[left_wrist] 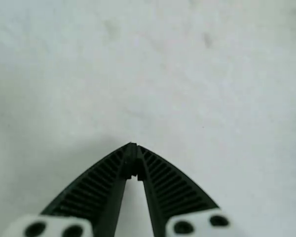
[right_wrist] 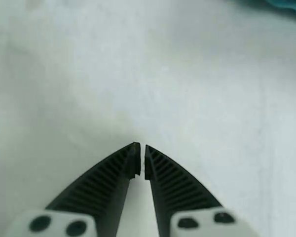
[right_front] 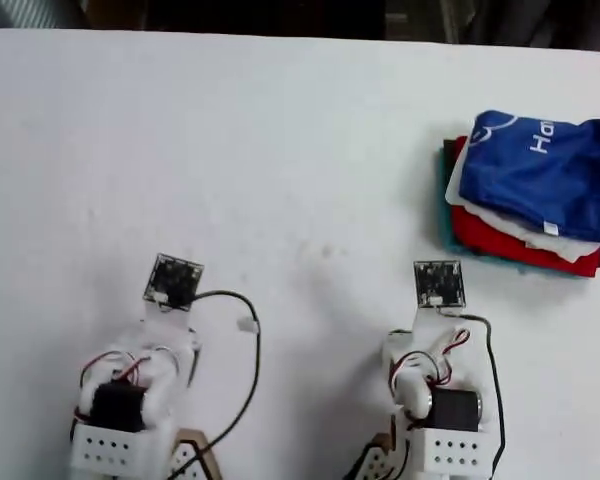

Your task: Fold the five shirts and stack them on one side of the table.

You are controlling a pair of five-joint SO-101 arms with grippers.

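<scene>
White and flat, the counter (right_front: 280, 150) looks smooth and a bit dull, with nothing on it to snag cloth. The stack (right_front: 530, 190) sits at one side of it, which is where the task wants the shirts.

A blue shirt (right_front: 540, 170) with white print is on top of the stack. It looks thin and slippery, and it puffs up a little instead of lying flat. Under it a white shirt (right_front: 520, 230) pokes out, then a red shirt (right_front: 490, 238), then a teal shirt (right_front: 446, 210). A dark edge (right_front: 448, 150) shows between the red shirt and the teal one, and I think that is the fifth shirt. The edges do not line up, so the stack looks a bit messy. It does not look tippy, because soft cloth lies low and wide.

The right arm (right_front: 435, 390) is near the stack and the left arm (right_front: 140, 390) is well apart from it. Both are tucked in low, clear of the stack, I guess so they will not bump it.

The left hand (left_wrist: 133, 163) is pinched tight, tips touching, with nothing in it. The right hand (right_wrist: 142, 163) is very narrow, with just a thin slit between its tips, and it holds nothing too. Both hands are black with ridges inside, good for gripping cloth. The job looks about done.
</scene>
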